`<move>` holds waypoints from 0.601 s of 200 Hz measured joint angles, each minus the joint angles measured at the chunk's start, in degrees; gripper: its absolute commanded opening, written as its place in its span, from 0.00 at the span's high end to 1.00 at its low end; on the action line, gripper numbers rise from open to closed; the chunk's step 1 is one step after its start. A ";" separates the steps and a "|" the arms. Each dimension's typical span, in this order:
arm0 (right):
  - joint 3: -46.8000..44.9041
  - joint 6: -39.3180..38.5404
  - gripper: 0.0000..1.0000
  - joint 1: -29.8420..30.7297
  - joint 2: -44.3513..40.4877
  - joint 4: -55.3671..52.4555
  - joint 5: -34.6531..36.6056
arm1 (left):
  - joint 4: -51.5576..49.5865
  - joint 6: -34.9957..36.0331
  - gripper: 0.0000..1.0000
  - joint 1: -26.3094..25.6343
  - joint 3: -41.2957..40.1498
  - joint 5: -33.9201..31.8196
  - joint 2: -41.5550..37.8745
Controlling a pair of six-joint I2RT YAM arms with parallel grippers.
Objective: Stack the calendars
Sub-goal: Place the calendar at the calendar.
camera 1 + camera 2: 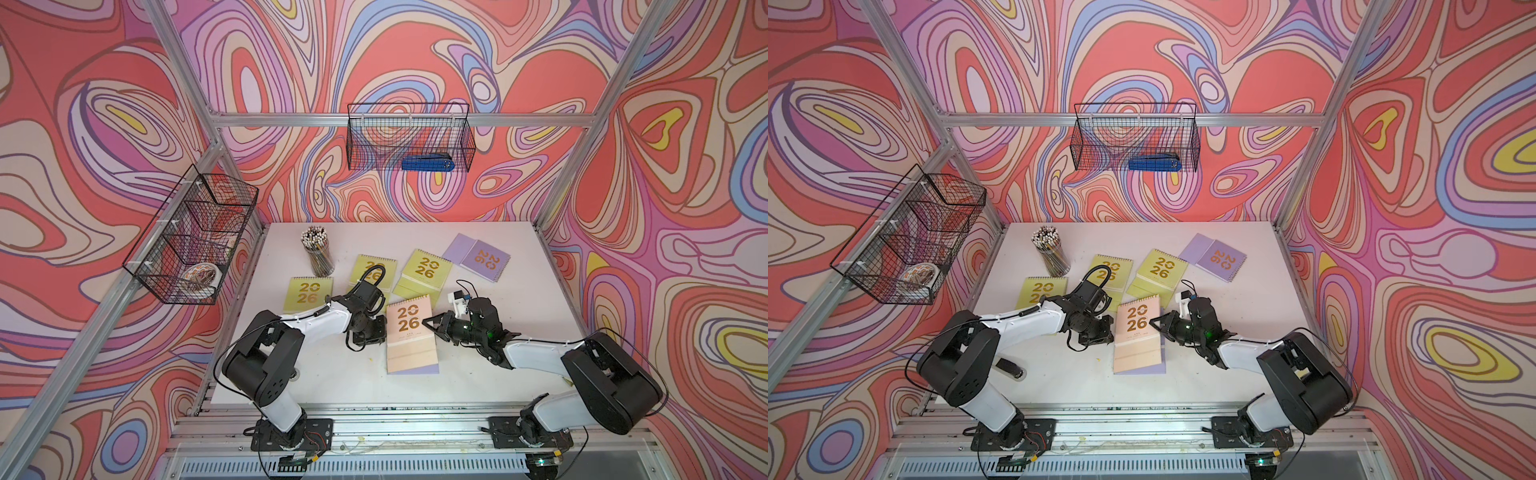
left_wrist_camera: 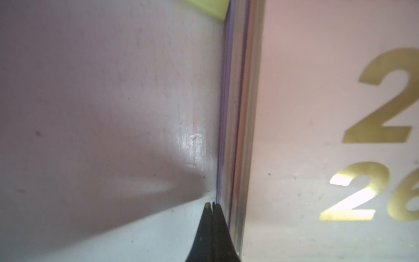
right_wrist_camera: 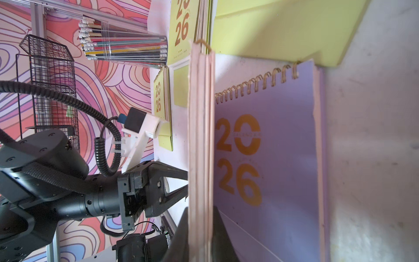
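Our right gripper point(image 1: 425, 321) pinches the edge of the flat peach paper calendar with gold rings point(image 1: 409, 318), over the flat lavender calendar point(image 3: 272, 158) in the middle of the white table point(image 1: 498, 353). Our left gripper point(image 2: 212, 205), tips together, leans on the pile's other side. We think that stops it sliding.

My white worktop point(image 1: 528, 307) and what sits on it.
Between my left tool point(image 2: 212, 205) and right tool point(image 1: 424, 322), a lavender calendar point(image 1: 419, 369) lies flat under the peach calendar point(image 1: 409, 328). Beyond the left tool I see two yellow-green calendars point(image 1: 307, 295) and a standing pencil cup point(image 1: 320, 259). Beyond the right tool are a third yellow-green calendar point(image 1: 424, 268) and a second lavender calendar point(image 1: 484, 262).
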 measured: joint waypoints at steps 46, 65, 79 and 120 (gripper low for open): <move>1.16 -1.20 0.78 0.00 0.00 -2.99 0.81 | 0.00 -0.20 1.00 0.00 0.00 0.31 0.02; 1.27 -1.36 0.76 0.00 0.04 -4.81 1.42 | 0.00 -0.20 1.00 0.00 0.00 0.42 0.02; 1.29 -1.51 0.74 0.00 0.13 -6.03 1.75 | 0.00 -0.20 1.00 0.00 0.00 0.42 0.04; 2.19 -2.01 0.71 0.00 0.22 -9.14 2.67 | 0.00 -0.22 1.00 0.00 0.02 0.85 0.20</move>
